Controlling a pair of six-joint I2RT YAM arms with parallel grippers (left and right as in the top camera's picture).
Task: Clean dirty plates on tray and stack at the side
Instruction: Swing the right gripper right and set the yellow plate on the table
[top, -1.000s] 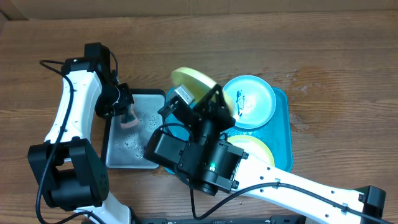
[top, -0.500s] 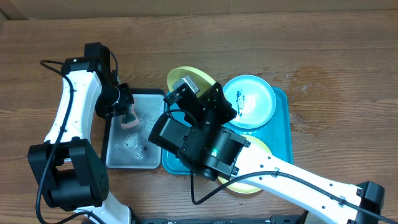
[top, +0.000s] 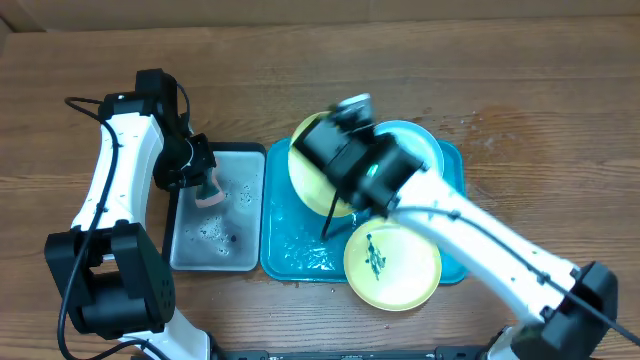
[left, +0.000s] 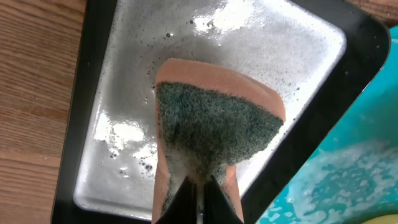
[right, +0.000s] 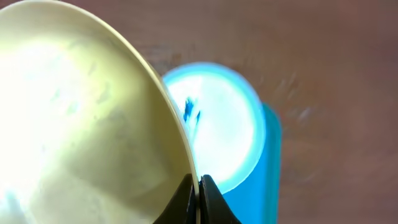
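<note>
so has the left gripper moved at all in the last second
No. In the overhead view the left gripper stays shut on the sponge, over the same upper-left part of the grey tray.

The worktop (top: 540, 120) is brown wood, its grain running side to side, with a paler speckled patch just past the far right corner of the blue tray (top: 285, 250). That turquoise tray lies flat near the middle. Close on its left lies a smaller grey metal tray (top: 205, 245) with a black rim, their long edges touching or nearly so. A smeared plate (top: 392, 265) rests across the blue tray's near rim and juts over bare wood; whether it touches the wood I cannot tell.
</note>
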